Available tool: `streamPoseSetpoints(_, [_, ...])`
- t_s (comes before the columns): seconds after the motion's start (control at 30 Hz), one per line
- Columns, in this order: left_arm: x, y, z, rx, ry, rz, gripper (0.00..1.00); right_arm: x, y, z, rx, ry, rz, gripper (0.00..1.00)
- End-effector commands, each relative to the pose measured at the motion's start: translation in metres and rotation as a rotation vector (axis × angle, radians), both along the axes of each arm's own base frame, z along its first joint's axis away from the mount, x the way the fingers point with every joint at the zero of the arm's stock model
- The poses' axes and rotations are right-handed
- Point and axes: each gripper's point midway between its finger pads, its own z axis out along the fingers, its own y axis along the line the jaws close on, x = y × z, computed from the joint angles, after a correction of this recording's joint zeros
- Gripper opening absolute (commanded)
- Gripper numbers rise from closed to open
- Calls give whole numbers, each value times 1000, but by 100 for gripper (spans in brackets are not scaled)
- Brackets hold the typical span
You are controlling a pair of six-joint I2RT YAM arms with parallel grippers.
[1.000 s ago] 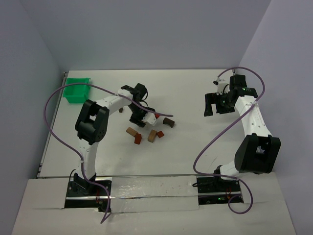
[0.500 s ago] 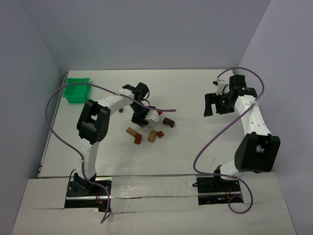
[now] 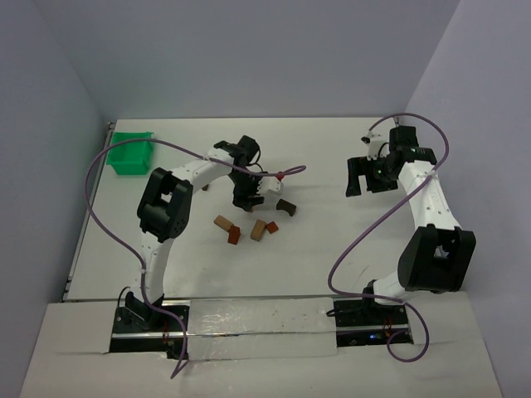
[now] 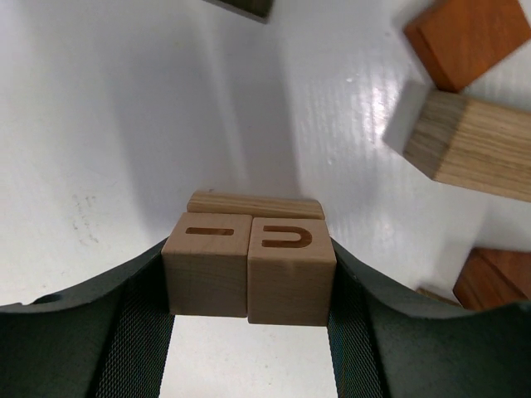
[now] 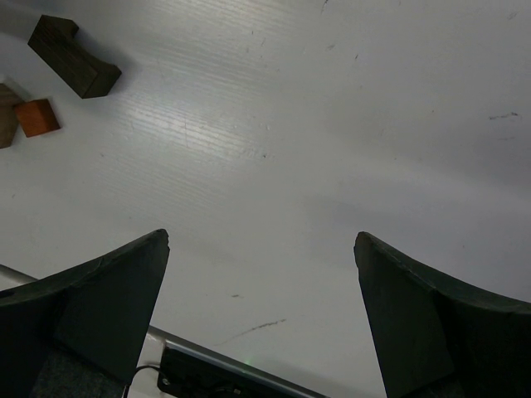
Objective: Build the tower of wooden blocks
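Note:
My left gripper [image 4: 249,274] is shut on two tan cubes [image 4: 249,264] held side by side, one engraved with a bar, the other with a U. A flat tan block [image 4: 255,204] lies right beyond them; I cannot tell whether they touch it. From above, the left gripper [image 3: 247,193] hangs over the loose blocks at mid-table: a dark brown arch [image 3: 286,206], a tan block [image 3: 259,230] and reddish-brown ones [image 3: 235,235]. No taller wood block tower shows. My right gripper [image 3: 359,178] is open over bare table at the right, fingers [image 5: 99,307] wide apart.
A green bin [image 3: 130,154] stands at the far left. Beside the held cubes lie an orange block [image 4: 469,37], a long tan block [image 4: 469,145] and a reddish-brown one [image 4: 498,278]. The right wrist view shows a dark block [image 5: 73,55] and an orange block [image 5: 36,117].
The left gripper has shifted right and slightly away from the bases, turning at the wrist, with the tan cubes still in it. The right arm has not moved.

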Motion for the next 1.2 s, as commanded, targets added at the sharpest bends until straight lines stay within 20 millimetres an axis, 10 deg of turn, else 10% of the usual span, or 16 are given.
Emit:
streamPoseSetpoints(0.0, [12, -10, -19, 10, -13, 129, 30, 8, -2, 15, 0, -44, 5, 100])
streamPoseSetpoints(1.17, [6, -7, -48, 102, -10, 160, 68, 7, 0, 15, 5, -42, 10, 100])
